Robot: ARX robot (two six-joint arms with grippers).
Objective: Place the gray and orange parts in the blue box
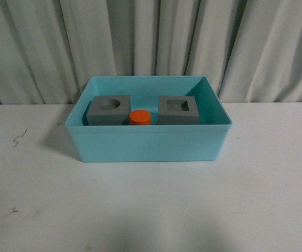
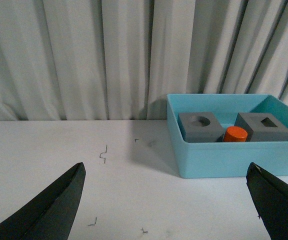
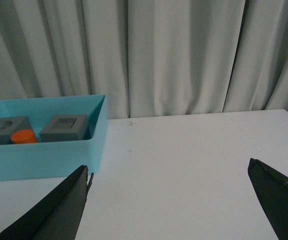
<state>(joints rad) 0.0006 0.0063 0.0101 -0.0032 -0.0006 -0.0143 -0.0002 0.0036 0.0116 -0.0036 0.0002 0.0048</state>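
Sitting in the blue box (image 1: pixel 148 144), long axis left-right, you have both gray cubes (image 1: pixel 108 110) (image 1: pixel 178 110), recesses up. The orange cylinder (image 1: pixel 140 117) stands upright between them. Left gripper (image 2: pixel 166 210) and right gripper (image 3: pixel 169 210) gape wide, empty.

Open table (image 1: pixel 151 210) around blue box (image 1: pixel 146 144)

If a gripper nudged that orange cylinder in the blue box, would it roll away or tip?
Probably neither. The orange cylinder stands upright on a flat end and looks squat, so tipping seems unlikely. It sits between the two gray cubes inside the blue box, which would likely stop it quickly. It looks rigid.
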